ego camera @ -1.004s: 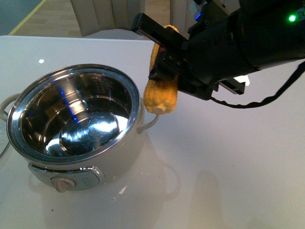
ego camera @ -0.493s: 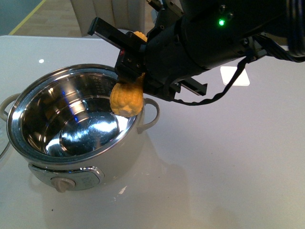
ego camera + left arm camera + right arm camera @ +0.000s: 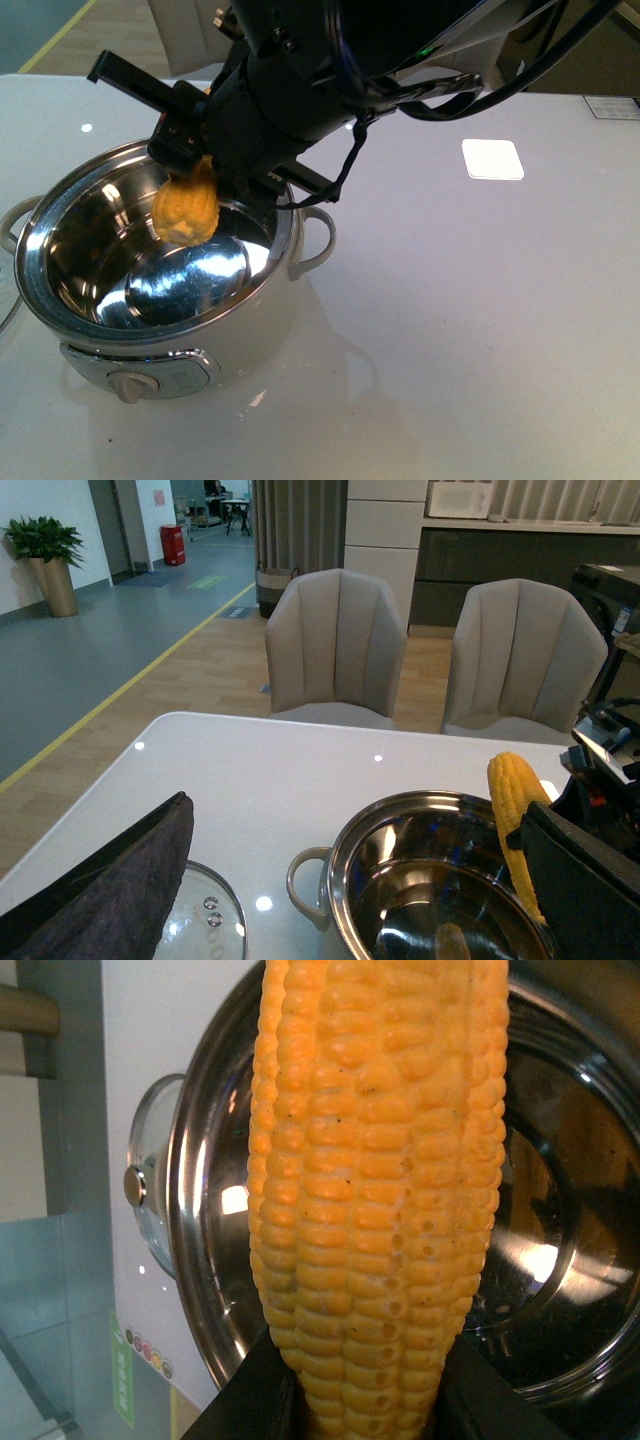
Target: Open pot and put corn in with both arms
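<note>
The cream-white pot (image 3: 255, 335) stands open on the table with its steel inside bare. My right gripper (image 3: 197, 165) is shut on the yellow corn (image 3: 187, 212). It holds the cob tilted, thick end down, above the pot's opening near the far rim. From the right wrist the corn (image 3: 380, 1190) fills the frame between the jaws (image 3: 365, 1410), with the pot's rim (image 3: 195, 1260) behind it. In the left wrist view the corn (image 3: 513, 800) stands over the pot (image 3: 345, 850). Of my open left gripper both dark padded fingers show, at the left and right of that view.
The glass lid (image 3: 205, 920) lies flat on the white table (image 3: 480, 330) just left of the pot, under the left gripper. Two grey chairs (image 3: 335, 645) stand beyond the table's far edge. A bright square reflection (image 3: 492, 159) marks the table right of the arm.
The right arm has swung left with the corn, from beside the pot's right handle to above the pot's opening. The pot has not moved.
</note>
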`<state>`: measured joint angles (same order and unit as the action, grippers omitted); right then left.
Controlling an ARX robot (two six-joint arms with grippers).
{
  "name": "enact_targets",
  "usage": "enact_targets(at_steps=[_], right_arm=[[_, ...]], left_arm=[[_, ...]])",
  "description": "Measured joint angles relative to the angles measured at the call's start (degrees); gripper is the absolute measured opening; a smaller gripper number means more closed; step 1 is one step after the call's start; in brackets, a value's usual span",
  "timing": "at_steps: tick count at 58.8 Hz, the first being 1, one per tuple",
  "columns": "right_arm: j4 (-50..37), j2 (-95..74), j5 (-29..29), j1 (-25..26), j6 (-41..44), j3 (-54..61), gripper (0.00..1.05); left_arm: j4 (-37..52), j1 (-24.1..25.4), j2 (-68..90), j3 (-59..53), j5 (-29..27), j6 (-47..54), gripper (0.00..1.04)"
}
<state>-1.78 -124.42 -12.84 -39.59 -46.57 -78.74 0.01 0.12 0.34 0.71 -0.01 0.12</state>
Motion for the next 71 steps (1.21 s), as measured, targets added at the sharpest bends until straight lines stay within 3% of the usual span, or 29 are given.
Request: enact_targets(at_steps=[10, 24, 38, 54, 60, 71], right_arm=[[1.9, -2.86, 0.42, -0.63, -0.63, -1.97, 0.21], [3.82, -4.61, 1.27, -0.63, -1.09, -3.82, 0.62], [2.19, -3.43, 0.87, 0.39, -4.07, -1.57, 0.97], [-4.11, 15.02, 1.11, 9.7, -5.57, 14.34, 0.96], [-2.56, 28.09, 4.31, 14.6, 0.92, 23.43, 0.96], [3.76, 42.91, 11.63, 17.73, 13.64, 34.21, 0.96]], left_arm=[[0.0, 0.0, 0.0, 0.0, 0.0, 0.0, 0.98], [0.0, 0.0, 0.0, 0.0, 0.0, 0.02, 0.98], [0.0, 0.0, 0.0, 0.0, 0.0, 0.02, 0.98], [0.0, 0.0, 0.0, 0.0, 0.0, 0.02, 0.98], [0.0, 0.0, 0.0, 0.0, 0.0, 0.02, 0.98], [0.0, 0.0, 0.0, 0.0, 0.0, 0.02, 0.98]])
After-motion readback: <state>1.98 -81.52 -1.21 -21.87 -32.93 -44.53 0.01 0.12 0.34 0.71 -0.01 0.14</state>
